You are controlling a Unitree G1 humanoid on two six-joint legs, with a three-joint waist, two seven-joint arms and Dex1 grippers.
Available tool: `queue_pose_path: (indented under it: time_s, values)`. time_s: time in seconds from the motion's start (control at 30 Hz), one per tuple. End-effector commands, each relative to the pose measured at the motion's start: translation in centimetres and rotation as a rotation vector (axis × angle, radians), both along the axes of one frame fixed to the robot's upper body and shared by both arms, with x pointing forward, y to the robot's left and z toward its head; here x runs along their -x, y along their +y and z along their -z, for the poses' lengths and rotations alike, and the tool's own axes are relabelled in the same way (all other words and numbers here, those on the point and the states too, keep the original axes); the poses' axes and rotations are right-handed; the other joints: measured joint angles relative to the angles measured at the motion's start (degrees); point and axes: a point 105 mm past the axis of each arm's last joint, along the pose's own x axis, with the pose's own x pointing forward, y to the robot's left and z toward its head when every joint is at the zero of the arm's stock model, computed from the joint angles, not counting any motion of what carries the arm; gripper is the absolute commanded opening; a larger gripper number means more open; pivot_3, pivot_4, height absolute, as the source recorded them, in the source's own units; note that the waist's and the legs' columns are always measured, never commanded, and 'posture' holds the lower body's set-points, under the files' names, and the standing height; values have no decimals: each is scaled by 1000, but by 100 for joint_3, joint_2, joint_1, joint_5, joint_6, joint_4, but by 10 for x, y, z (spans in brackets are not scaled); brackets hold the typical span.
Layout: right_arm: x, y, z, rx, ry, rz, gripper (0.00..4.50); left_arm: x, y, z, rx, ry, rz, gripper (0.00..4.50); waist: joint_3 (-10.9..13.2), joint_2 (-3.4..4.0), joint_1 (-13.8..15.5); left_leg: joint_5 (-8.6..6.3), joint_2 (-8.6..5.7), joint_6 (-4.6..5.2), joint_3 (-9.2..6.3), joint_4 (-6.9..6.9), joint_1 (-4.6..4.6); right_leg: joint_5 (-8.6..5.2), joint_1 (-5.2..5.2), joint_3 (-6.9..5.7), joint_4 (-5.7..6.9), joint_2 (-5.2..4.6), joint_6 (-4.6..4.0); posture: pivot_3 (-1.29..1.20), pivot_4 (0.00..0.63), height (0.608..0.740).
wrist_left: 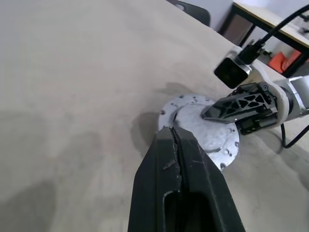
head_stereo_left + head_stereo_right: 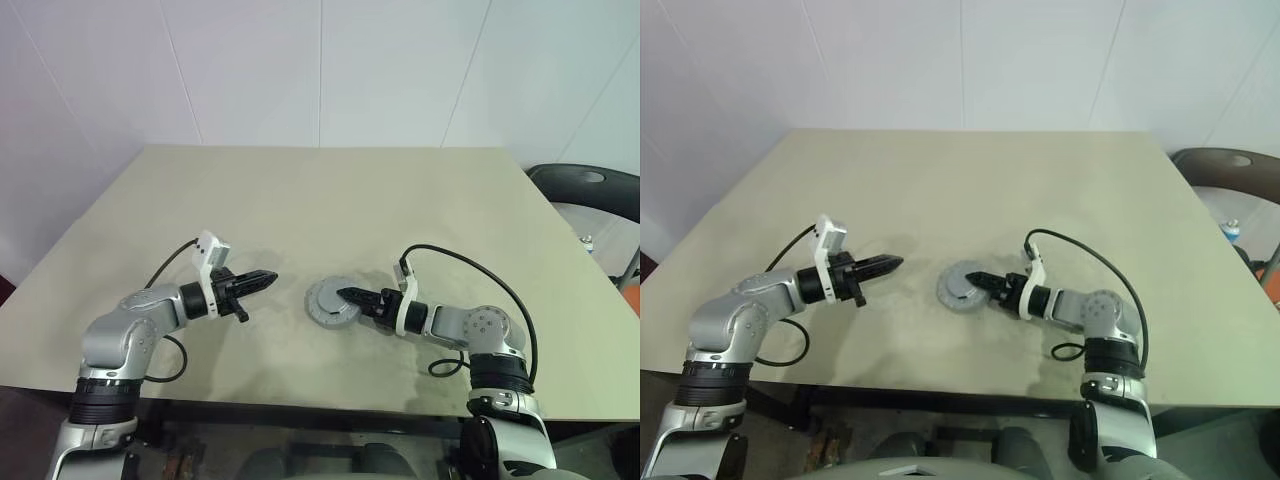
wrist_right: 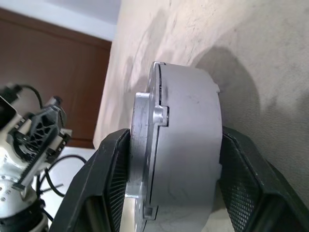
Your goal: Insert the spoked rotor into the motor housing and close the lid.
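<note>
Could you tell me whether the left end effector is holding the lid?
No, the left end effector hangs shut and empty above the table, apart from the lid, which sits on the motor housing.

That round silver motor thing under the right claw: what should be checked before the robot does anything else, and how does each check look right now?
1. Lid on the motor housing: ok, it sits on top of the housing.
2. Lid fully seated: cannot tell; the right wrist view shows a thin seam between the two.
3. Right claw grip: ok, one finger is on the lid face and the other under the housing, clamping the stack.
4. Left claw out of the way: ok, shut, holding nothing, beside the assembly and apart from it.
5. Spoked rotor inside: cannot tell, the lid hides it.
6. Assembly's place on the table: ok, well away from the edges.
</note>
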Motion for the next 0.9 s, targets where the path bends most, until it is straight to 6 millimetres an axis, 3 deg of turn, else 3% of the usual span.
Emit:
queue_pose_path:
  time_s: [0.03,0.27,0.37,0.67,0.9]
  values:
    - [-3,14,-10,-80,5,-10,2483,6,7,-5,60,12,-19,0,3,3,-13,0,0,0,0,0,0,0,-1,0,0,0,0,0,0,740]
    - [-12,34,-43,-192,-61,-7,2483,2,24,16,137,75,-177,0,12,9,5,1,0,-2,1,-4,-22,1,-25,0,2,0,1,0,0,740]
    - [-13,38,-48,-197,-67,-13,2483,2,30,26,133,99,-212,0,12,9,13,7,-3,-12,2,3,-74,3,-75,1,10,-1,4,0,0,740]
    - [-20,31,-45,-157,-53,9,2483,0,32,27,153,107,-229,0,12,8,23,8,-10,-13,0,7,-89,3,-83,1,9,-5,3,0,0,740]
    - [-19,32,-24,-79,-11,21,2483,1,33,29,133,107,-239,0,11,8,11,10,-9,-15,0,8,-87,3,-84,1,14,-4,4,0,0,740]
